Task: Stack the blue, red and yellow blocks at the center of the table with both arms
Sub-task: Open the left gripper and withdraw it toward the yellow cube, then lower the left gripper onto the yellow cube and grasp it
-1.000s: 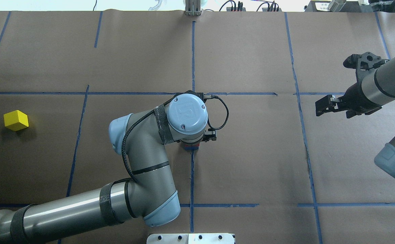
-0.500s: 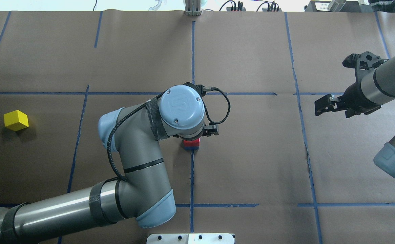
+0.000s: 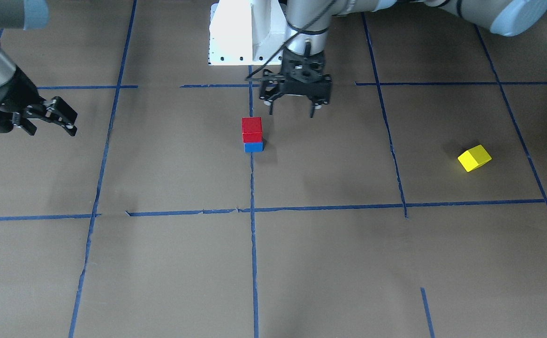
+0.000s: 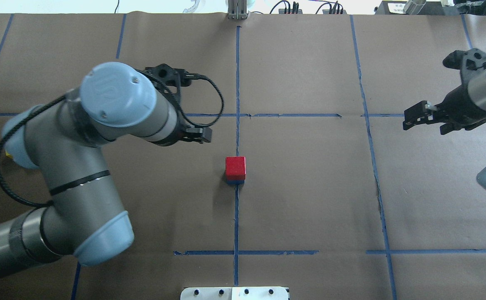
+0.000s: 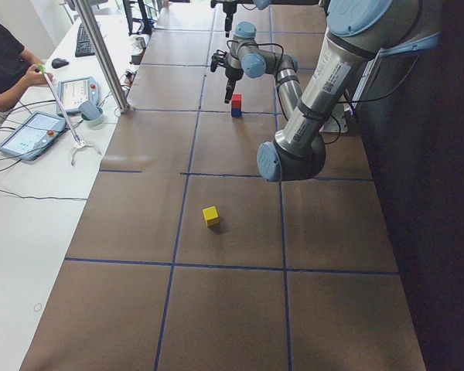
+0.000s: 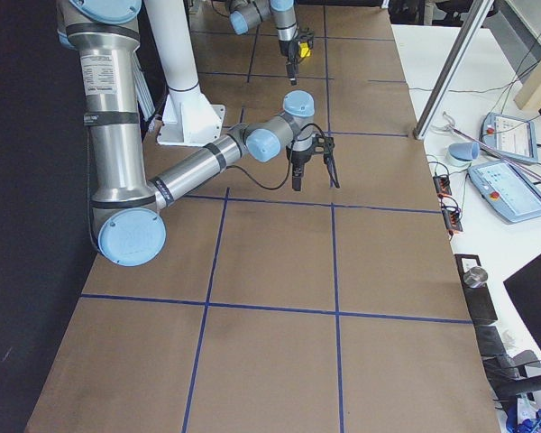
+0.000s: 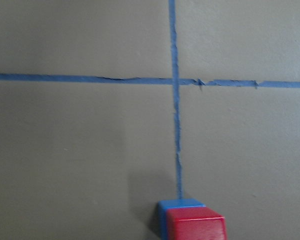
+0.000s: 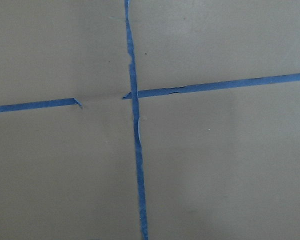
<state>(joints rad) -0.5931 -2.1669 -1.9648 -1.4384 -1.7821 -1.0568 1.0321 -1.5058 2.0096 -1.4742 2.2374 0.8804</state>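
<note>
A red block (image 4: 235,167) sits on a blue block (image 4: 235,181) at the table's centre, on a blue tape line; the stack also shows in the front view, red (image 3: 252,128) over blue (image 3: 254,147), and at the bottom of the left wrist view (image 7: 195,225). My left gripper (image 3: 291,113) is open and empty, raised beside the stack toward my left. The yellow block (image 3: 474,157) lies alone far out on my left side; my left arm hides it in the overhead view. My right gripper (image 4: 412,118) is open and empty, far to the right.
Brown paper with a grid of blue tape lines (image 4: 236,216) covers the table. My white base plate (image 4: 234,293) sits at the near edge. A side bench with tablets (image 5: 31,135) and a seated person (image 5: 4,62) lies beyond the far edge.
My left gripper has let go of the red block, risen and swung away to the left, leaving red on blue. My right gripper has drifted slightly right.
</note>
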